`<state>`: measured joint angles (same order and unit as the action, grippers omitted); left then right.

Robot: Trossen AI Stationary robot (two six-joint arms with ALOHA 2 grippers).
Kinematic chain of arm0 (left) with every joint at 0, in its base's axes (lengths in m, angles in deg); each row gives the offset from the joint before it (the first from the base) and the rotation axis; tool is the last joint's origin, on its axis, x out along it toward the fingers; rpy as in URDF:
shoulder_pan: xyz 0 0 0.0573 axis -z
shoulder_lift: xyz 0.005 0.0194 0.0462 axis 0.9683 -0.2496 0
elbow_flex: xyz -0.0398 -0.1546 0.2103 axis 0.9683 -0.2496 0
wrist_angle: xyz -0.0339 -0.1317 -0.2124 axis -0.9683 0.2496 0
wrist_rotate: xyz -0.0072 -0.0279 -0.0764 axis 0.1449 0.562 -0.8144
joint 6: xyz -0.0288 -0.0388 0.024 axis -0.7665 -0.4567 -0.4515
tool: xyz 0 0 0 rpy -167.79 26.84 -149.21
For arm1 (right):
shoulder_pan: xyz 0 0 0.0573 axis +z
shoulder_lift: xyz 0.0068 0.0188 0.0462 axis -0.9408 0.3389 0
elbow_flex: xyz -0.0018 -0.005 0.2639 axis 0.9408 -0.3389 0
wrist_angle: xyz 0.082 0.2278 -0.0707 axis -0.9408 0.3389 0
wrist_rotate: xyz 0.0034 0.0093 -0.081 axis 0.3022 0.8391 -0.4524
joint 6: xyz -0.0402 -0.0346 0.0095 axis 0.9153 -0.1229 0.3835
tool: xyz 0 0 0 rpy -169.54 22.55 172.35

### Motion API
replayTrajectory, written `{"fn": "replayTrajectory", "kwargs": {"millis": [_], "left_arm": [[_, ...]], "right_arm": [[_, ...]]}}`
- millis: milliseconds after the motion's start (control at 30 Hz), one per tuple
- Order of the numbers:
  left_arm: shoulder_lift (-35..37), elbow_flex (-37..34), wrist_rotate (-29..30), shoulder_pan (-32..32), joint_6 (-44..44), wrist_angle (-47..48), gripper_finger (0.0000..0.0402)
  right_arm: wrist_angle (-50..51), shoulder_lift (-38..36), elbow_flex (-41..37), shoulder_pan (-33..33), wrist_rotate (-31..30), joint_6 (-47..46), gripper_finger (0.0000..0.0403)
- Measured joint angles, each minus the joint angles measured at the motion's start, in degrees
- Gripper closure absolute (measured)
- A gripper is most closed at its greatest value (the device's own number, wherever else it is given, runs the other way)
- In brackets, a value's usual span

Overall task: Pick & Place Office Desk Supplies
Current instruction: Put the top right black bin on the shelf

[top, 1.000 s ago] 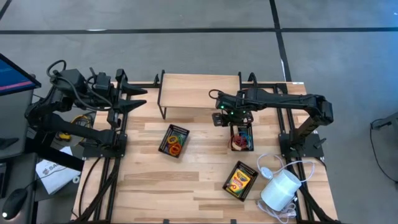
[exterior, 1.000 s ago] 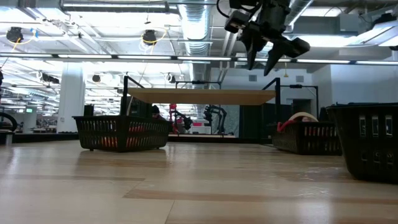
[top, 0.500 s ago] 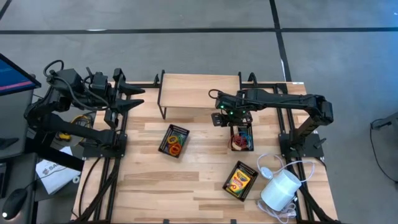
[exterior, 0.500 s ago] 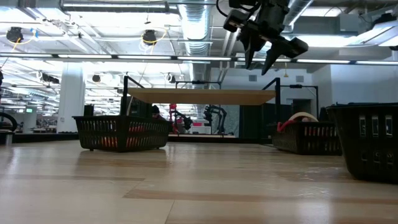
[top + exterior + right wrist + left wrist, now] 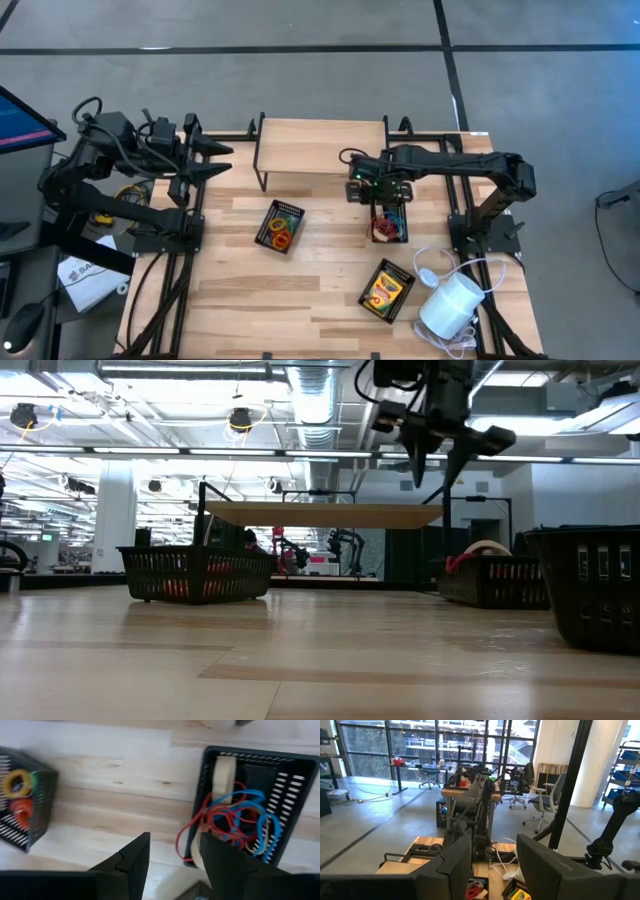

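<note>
Coloured elastic loops lie in two black mesh trays: orange and yellow ones in the left tray [image 5: 280, 227] [image 5: 20, 795], red and blue ones in the right tray [image 5: 390, 222] [image 5: 247, 815]. A yellow-and-green crayon box [image 5: 386, 289] lies in a third tray near the table's right front. My right gripper [image 5: 370, 195] [image 5: 433, 472] [image 5: 172, 865] hangs open, high above the table, fingers pointing down, just left of the right tray's edge. My left gripper [image 5: 225, 160] [image 5: 492, 865] waits open at the table's far left, held level.
A low wooden shelf [image 5: 320, 145] stands at the table's far edge, just beyond my right gripper. A white cylinder with a white cord [image 5: 450, 305] sits at the right front corner. Bare wood lies between the left and right trays.
My right gripper has shifted a little toward the table's right, toward the tray of red and blue loops, and has turned so that its fingers hang more nearly straight down. It stays open. The trays and their contents have not moved.
</note>
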<state>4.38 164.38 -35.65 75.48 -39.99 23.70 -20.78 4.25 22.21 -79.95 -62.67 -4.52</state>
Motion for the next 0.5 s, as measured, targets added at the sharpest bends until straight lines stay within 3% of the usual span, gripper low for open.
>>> {"fn": "replayTrajectory", "kwargs": {"millis": [500], "left_arm": [[1.29, 0.00, 0.18, -0.01, -0.04, -0.10, 0.0248]], "right_arm": [[-3.65, 0.04, -6.66, -0.10, -2.14, -2.46, 0.0233]]}}
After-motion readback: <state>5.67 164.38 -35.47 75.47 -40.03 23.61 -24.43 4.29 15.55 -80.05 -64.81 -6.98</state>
